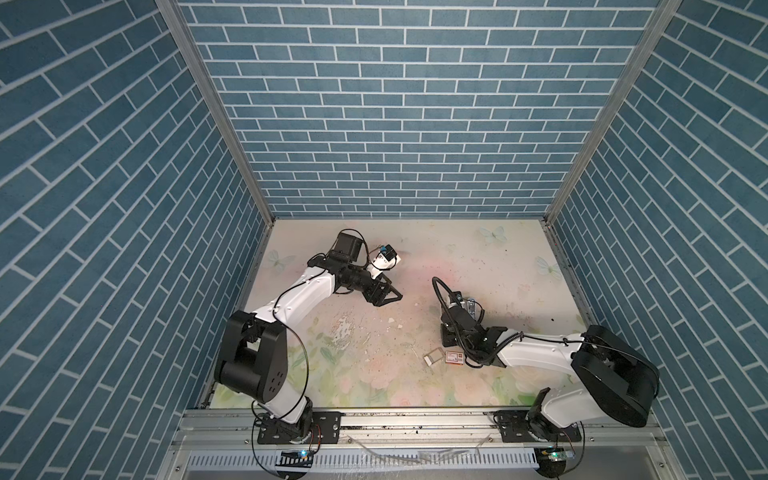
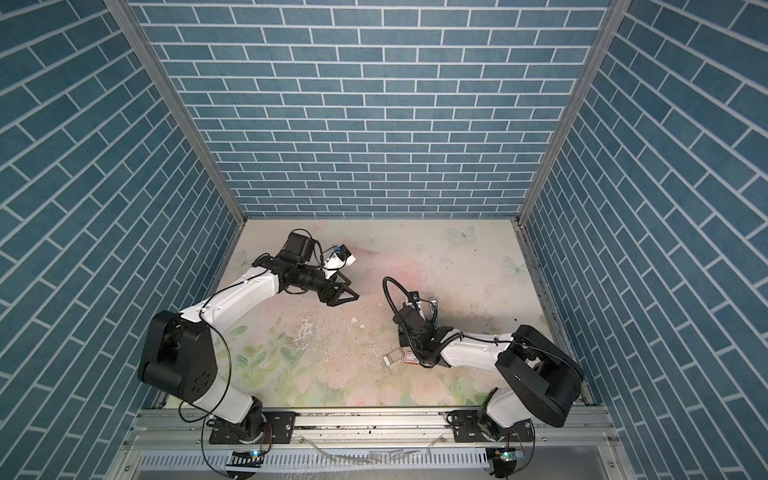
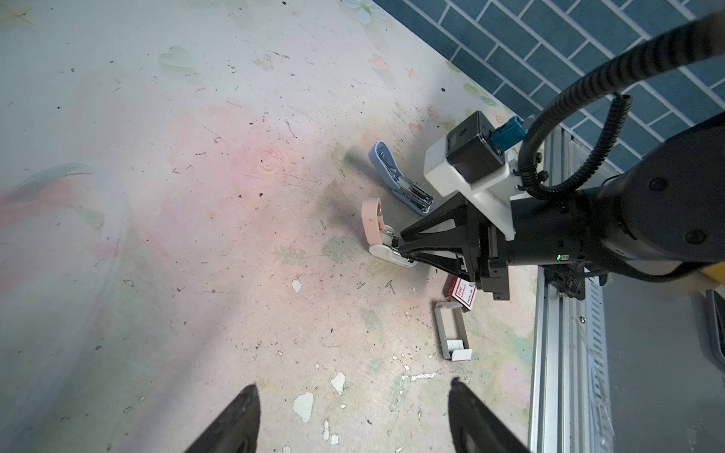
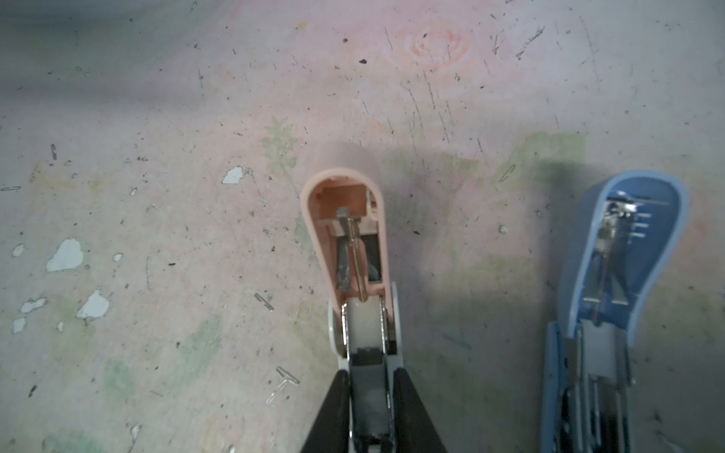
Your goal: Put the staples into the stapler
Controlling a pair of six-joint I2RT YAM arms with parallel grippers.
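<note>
Left claw (image 3: 353,421) wide, holding nothing. Right claw (image 4: 369,375) narrow astride the open pink stapler (image 4: 345,243); grip unclear. Staples (image 3: 455,344) in their tray (image 3: 447,317), beside the box (image 3: 464,293), near that stapler.

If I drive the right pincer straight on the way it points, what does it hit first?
The peach stapler: the right pincer flanks its magazine, so straight on it likely meets the hinge and flipped-open lid. The blue stapler lies beside that line. Height is unclear.
</note>
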